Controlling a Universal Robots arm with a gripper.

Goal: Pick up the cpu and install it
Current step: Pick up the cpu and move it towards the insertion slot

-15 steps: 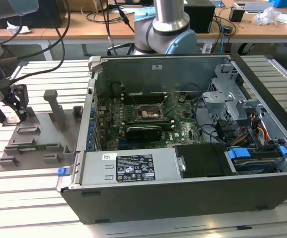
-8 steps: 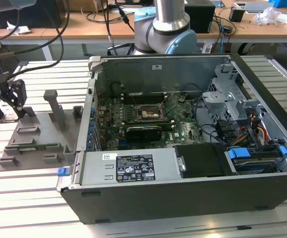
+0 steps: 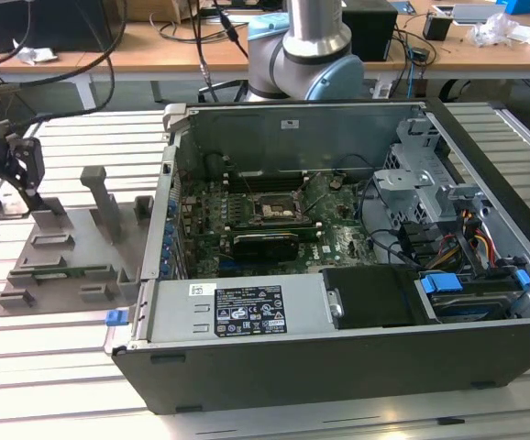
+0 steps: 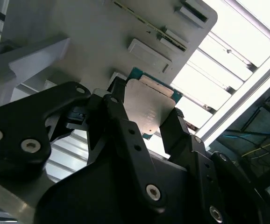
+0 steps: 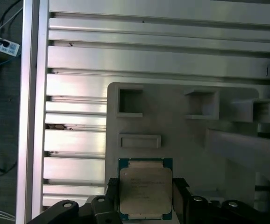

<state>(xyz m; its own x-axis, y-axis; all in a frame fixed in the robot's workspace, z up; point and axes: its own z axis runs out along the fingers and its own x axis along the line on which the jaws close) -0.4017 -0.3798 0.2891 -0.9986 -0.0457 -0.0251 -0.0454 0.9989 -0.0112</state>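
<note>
The gripper (image 3: 13, 197) hangs low at the exterior view's far left, over the left end of the grey plastic fixture (image 3: 72, 247) with its upright posts; the fixture lies flat on the slatted aluminium table (image 3: 63, 367), just beside the open computer case (image 3: 247, 312).

In both wrist views the cpu (image 5: 145, 189) sits squarely between the two black fingers (image 5: 179, 193); one finger presses against each of two opposite edges, with no gap showing on either side, so the fingers appear clamped on the chip. Its silver metal top faces the cameras and its thin green rim shows at the free edges; it is held well above the fixture's face. In the second wrist view the cpu (image 4: 149, 108) is seen over the edge of the fixture's base plate, near a shallow rectangular recess; the chip is raised off the plate.

The dark motherboard socket (image 3: 279, 207) lies inside the case, well apart from the gripper, toward the exterior view's right; its frame surrounds a dark centre.
</note>
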